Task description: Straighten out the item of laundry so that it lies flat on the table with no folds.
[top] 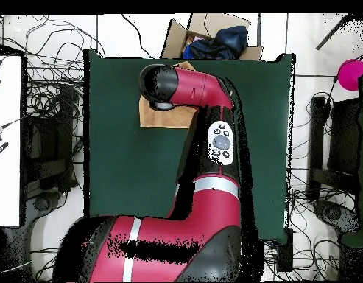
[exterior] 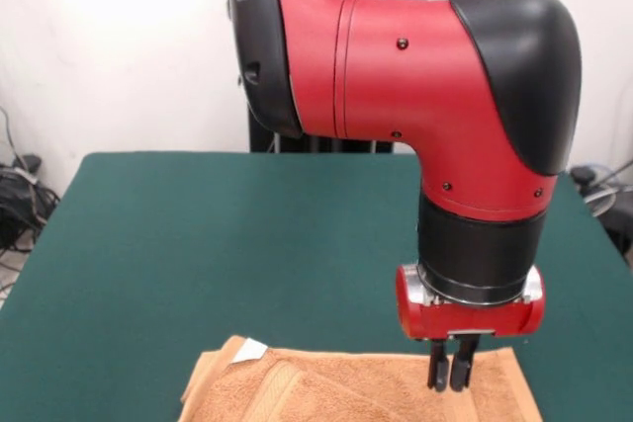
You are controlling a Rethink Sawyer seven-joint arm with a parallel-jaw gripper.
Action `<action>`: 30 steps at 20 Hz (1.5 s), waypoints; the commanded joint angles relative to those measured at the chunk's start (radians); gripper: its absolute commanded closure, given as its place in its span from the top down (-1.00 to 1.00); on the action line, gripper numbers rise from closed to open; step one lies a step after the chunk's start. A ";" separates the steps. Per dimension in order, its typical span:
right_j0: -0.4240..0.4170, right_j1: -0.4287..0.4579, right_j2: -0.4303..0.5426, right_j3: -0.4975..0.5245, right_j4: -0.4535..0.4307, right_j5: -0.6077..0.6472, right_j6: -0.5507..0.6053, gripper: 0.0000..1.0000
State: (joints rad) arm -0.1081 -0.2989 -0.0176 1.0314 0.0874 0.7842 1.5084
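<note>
1. The towel [exterior: 366, 390] lies on the table [exterior: 198, 244], at the edge farthest from the robot's pedestal.
2. The claw [exterior: 451, 375] hangs just above the towel, fingers nearly together, holding nothing.
3. Layered folds show by the white tag [exterior: 249, 349]; flattening is not yet done.

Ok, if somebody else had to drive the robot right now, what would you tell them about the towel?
Gripper: fingers close together, shut or nearly so, hanging over the towel's right part in the front view; contact can't be confirmed.
Towel: orange-tan terry, at the table edge farthest from the robot's base. In the overhead view the arm hides most of it.
Done: not flat yet. Layers overlap on the towel's left side, with a small white tag showing at the far left corner.
Left: open out the folds and spread it into a single flat layer.
</note>
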 commanded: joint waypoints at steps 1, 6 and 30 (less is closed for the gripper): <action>0.007 0.039 0.010 0.142 0.006 0.042 0.215 -1.00; -0.019 0.053 0.043 0.164 0.013 -0.022 0.188 -1.00; -0.021 0.259 0.006 -0.013 -0.009 -0.070 0.188 -1.00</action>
State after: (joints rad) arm -0.1395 -0.1611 -0.0170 1.0351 0.0874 0.7133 1.5084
